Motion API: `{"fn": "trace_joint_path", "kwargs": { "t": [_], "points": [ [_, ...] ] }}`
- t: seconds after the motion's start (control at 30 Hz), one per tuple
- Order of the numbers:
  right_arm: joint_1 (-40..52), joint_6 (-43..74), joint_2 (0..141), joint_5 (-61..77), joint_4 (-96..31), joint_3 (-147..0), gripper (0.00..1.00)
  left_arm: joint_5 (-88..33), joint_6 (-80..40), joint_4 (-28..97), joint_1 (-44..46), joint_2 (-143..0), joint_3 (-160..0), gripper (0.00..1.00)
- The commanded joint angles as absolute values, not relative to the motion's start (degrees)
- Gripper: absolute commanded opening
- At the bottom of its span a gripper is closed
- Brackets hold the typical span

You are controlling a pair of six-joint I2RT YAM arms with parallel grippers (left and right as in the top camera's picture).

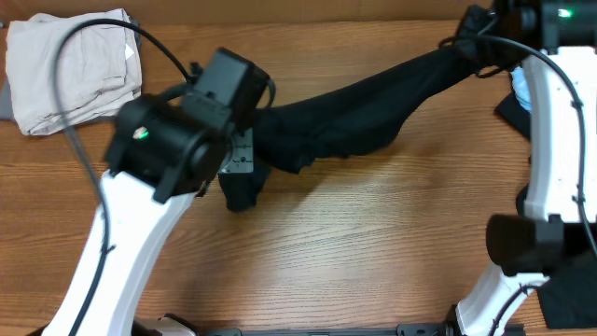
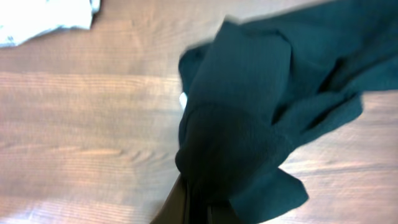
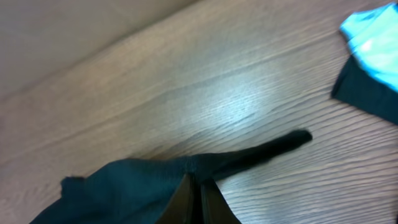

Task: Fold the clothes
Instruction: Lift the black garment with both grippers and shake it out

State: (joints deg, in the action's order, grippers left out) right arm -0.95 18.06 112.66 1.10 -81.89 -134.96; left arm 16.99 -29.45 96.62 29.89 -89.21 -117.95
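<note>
The large black garment [image 1: 345, 117] hangs stretched in a sagging band between my two grippers, above the wooden table [image 1: 373, 252]. My left gripper [image 1: 244, 182] is shut on its bunched left end, with a short flap drooping below. In the left wrist view the dark fabric [image 2: 249, 124] covers the fingertips of the left gripper [image 2: 198, 208]. My right gripper [image 1: 471, 42], at the far right, is shut on the other end. The right wrist view shows the right gripper [image 3: 199, 186] pinching the black garment [image 3: 124, 186], and a thin tail [image 3: 280, 146] sticks out past it.
A cream pile of clothes [image 1: 70, 65] lies at the far left corner, also in the left wrist view as a cream pile [image 2: 43, 18]. A light blue printed piece [image 1: 520, 89] lies on a black piece [image 1: 511, 112] at the right edge. More black cloth [image 1: 569, 294] lies near right.
</note>
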Motion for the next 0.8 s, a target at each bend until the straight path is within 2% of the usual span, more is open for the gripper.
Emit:
{"fn": "trace_joint_path", "kwargs": {
  "t": [0.0,0.27,0.43,0.6,0.77],
  "points": [
    [-2.5,18.5,106.2,0.9,-81.7,-137.0,0.04,20.0,-28.7,96.8,29.5,-87.0,-124.1,0.04],
    [-5.5,19.7,98.6,2.6,-81.8,-137.0,0.04,32.5,-30.7,96.8,29.5,-81.6,-132.0,0.04],
    [-7.0,19.8,95.8,3.1,-78.9,-137.0,0.04,36.2,-30.9,94.8,29.5,-77.6,-135.2,0.04],
    [-7.0,20.1,97.5,4.8,-77.1,-137.0,0.04,39.4,-30.5,91.6,29.5,-77.0,-135.2,0.04],
    [-7.0,21.1,102.8,4.8,-76.9,-137.0,0.04,42.8,-28.7,90.7,29.5,-82.3,-135.1,0.04]
  ]
}}
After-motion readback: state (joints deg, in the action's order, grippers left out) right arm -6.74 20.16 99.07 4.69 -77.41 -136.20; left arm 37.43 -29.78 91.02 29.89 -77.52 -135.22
